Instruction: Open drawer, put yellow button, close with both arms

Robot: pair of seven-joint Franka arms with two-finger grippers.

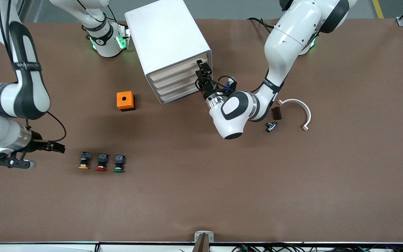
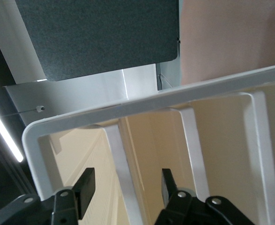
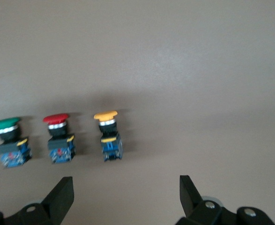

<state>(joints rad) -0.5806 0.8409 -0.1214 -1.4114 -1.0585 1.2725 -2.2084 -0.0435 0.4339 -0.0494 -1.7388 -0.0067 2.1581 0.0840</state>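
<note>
The white cabinet (image 1: 168,38) stands at the table's middle, near the arm bases, with all four drawers shut. The uppermost drawer (image 1: 177,67) shows its off-white front. My left gripper (image 1: 204,71) is open at the drawer fronts, at the cabinet's edge toward the left arm's end. In the left wrist view its fingers (image 2: 85,187) stand either side of a white frame bar (image 2: 123,168), not gripping it. The yellow button (image 1: 84,160) lies on the table and also shows in the right wrist view (image 3: 108,133). My right gripper (image 1: 58,147) is open and empty over the table beside it.
A red button (image 1: 102,162) and a green button (image 1: 119,163) lie in a row with the yellow one. An orange box (image 1: 125,100) with a hole sits beside the cabinet. A white curved piece (image 1: 297,110), a brown block (image 1: 276,113) and a small dark part (image 1: 270,126) lie by the left arm.
</note>
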